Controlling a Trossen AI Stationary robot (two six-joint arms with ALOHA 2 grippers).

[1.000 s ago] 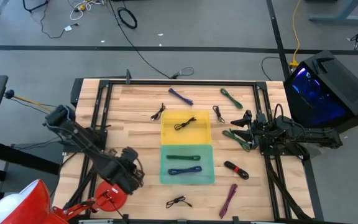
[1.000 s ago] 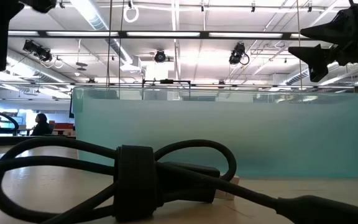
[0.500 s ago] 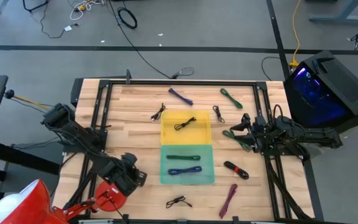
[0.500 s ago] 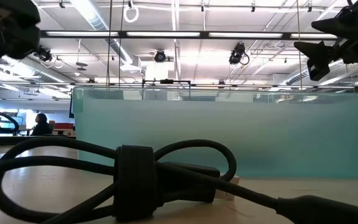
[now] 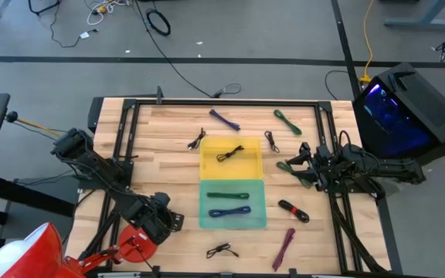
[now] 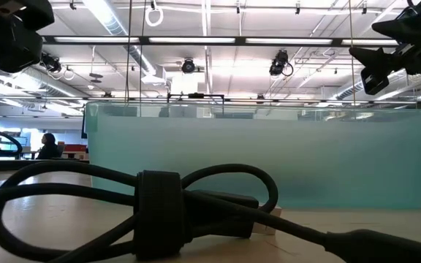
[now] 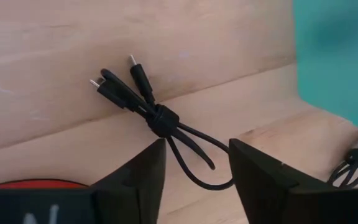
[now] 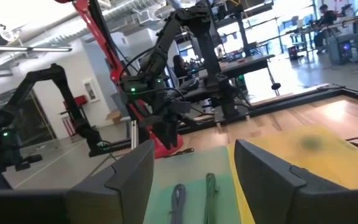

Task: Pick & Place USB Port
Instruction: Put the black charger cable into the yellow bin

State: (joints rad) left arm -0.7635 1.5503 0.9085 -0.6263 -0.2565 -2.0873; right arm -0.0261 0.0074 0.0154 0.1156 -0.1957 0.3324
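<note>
A bundled black USB cable [image 5: 221, 250] lies on the wood near the table's near edge and fills the foreground of the low view [image 6: 159, 212]. My left gripper [image 5: 168, 220] hovers open just left of it. In the left wrist view another black cable [image 7: 157, 115] shows beyond the parted fingers [image 7: 196, 146], untouched. My right gripper [image 5: 288, 164] is open above the table's right side, beside a green cable [image 5: 298, 174], facing the trays [image 8: 194, 155]. The yellow tray [image 5: 231, 145] holds a black cable. The teal tray [image 5: 232, 222] holds a green cable and a blue one.
Loose cables lie around the trays: purple [image 5: 224, 119], green [image 5: 287, 121], two black ones [image 5: 197, 139] [image 5: 271, 140], red-black [image 5: 293, 210] and magenta [image 5: 284, 247]. A black frame rail [image 5: 222, 102] borders the table. A red object [image 5: 137, 239] sits under the left arm.
My left gripper has moved toward the table's near edge and a little right, closer to the black cable. My right gripper has drifted slightly toward the table's near edge. No cable has moved.
</note>
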